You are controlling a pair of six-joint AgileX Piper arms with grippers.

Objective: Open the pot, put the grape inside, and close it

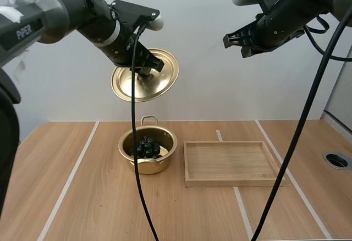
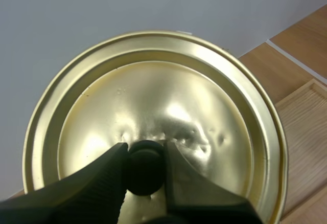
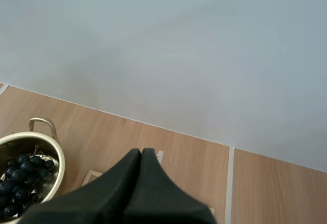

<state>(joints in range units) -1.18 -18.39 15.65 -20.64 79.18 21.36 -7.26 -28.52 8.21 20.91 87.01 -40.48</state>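
Grapes [image 1: 147, 148] sit in the open gold pot [image 1: 148, 167] beside a wooden tray [image 1: 230, 181]. Left gripper [image 2: 145, 155] pinches the knob [image 2: 145, 172] of the lid [image 2: 153, 96] high above it. Right gripper [image 3: 141, 155], raised, is closed on nothing.

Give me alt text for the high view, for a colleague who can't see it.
The left gripper holds the gold lid tilted in the air above the open pot, which sits on the table with the bunch of grapes inside. The right gripper hangs raised, holding nothing, and a wooden tray lies beside the pot.
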